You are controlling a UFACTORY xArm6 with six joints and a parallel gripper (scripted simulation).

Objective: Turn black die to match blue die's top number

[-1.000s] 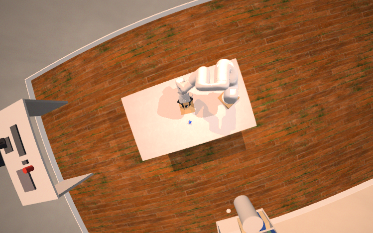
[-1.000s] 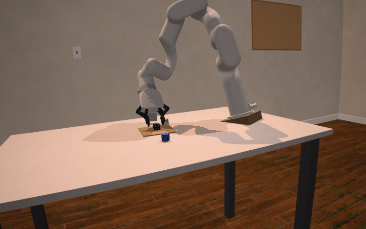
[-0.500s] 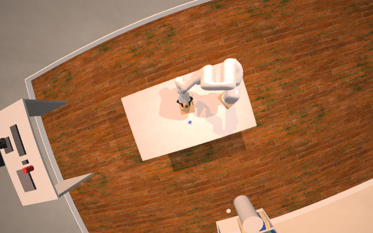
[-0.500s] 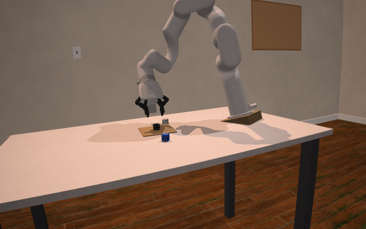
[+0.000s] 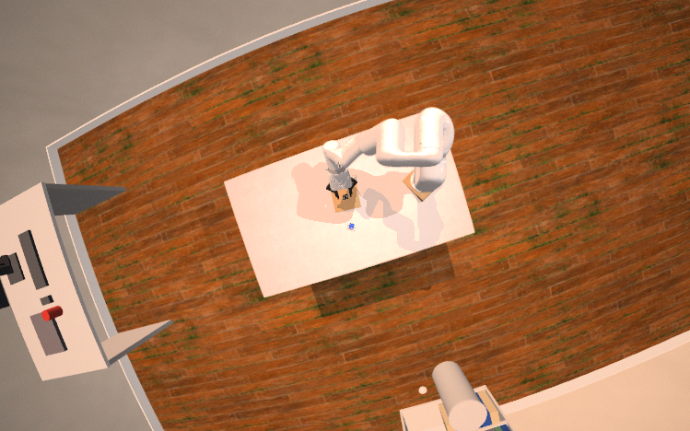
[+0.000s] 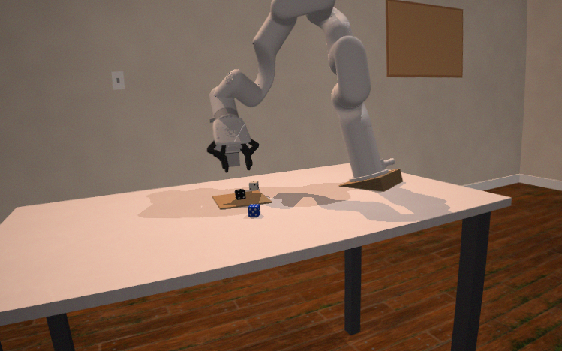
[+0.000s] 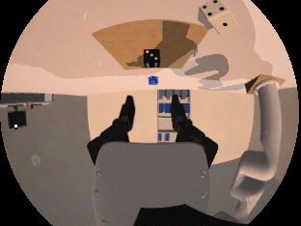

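Three dice share the white table point(image 6: 99, 262) under the pincer point(image 6: 232, 163), which hangs in the air with its two black fingers point(image 6: 223, 160) parted and nothing between them.

Below the fingertips and well apart from them lies the brown mat point(image 6: 230, 201), flat on the table. The black die point(image 6: 239, 194) rests flat on this mat, inside its edges — it sits beneath the pincer and touches neither finger. In the wrist view the same die point(image 7: 150, 58) shows ahead of the finger gap, on the mat point(image 7: 123, 39), with white pips on the face toward the camera; the count on its top face is too small to tell.

Beyond the mat, on the side of the pincer toward the arm's wooden base wedge point(image 6: 385, 181), stands the white die point(image 6: 253, 185), on the bare table just off the mat's far edge. The wrist view shows it point(image 7: 216, 15) with dark pips, off to the right of the fingers.

Nearer the exterior camera than the pincer sits the blue die point(image 6: 253, 211), on the table just beside the mat's near edge and apart from the black die. From the top camera it point(image 5: 351, 227) is a small blue speck below the mat point(image 5: 348, 203); its top number cannot be read.

No die lies on another.
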